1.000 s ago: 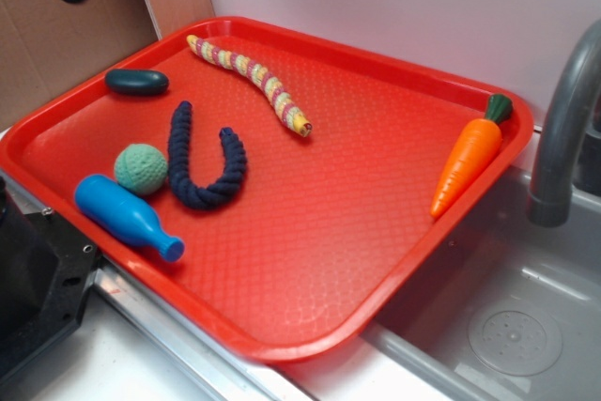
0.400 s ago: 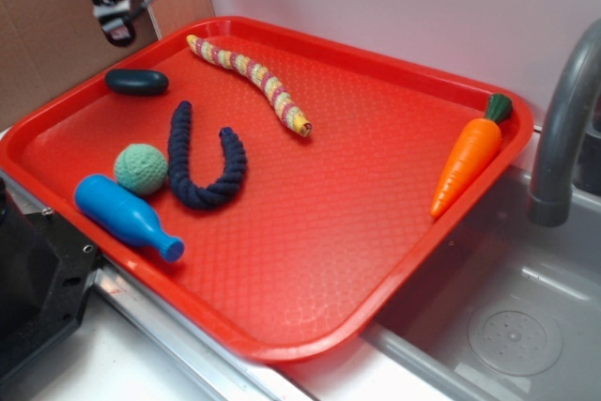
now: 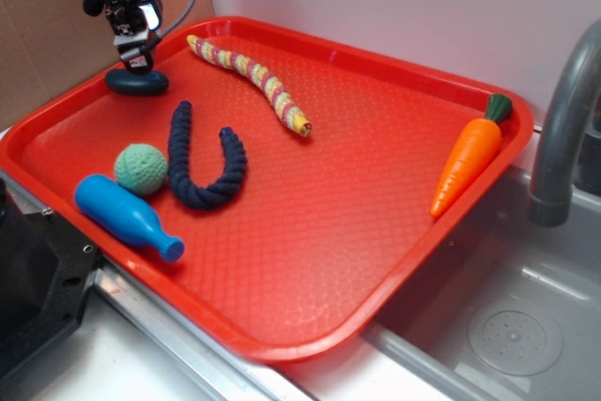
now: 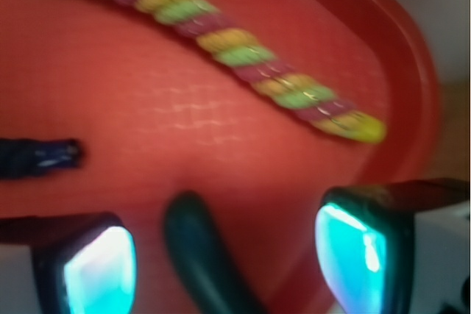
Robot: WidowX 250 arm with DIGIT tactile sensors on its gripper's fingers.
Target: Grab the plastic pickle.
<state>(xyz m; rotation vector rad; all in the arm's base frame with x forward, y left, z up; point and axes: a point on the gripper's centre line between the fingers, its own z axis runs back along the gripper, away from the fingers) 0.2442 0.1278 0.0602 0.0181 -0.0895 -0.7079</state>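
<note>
Two views. The exterior camera sits high off one corner of the red tray (image 3: 376, 260), looking down at a slant so the whole tray fills the frame, with a sink (image 3: 507, 326) at 4 o'clock. The wrist camera rides on the gripper (image 4: 224, 255), very close to the tray floor and blurred, its fingertips (image 4: 99, 270) at 6 o'clock. Both views share the pickle (image 3: 137, 83) and the striped rope (image 3: 254, 77) near the tray's far rim.

Gripper (image 3: 137, 65): pointing straight down at the tray's far left corner, low over the surface. Fingers (image 4: 99, 262) spread wide apart, one at each side in the wrist view, nothing held between them.
</note>
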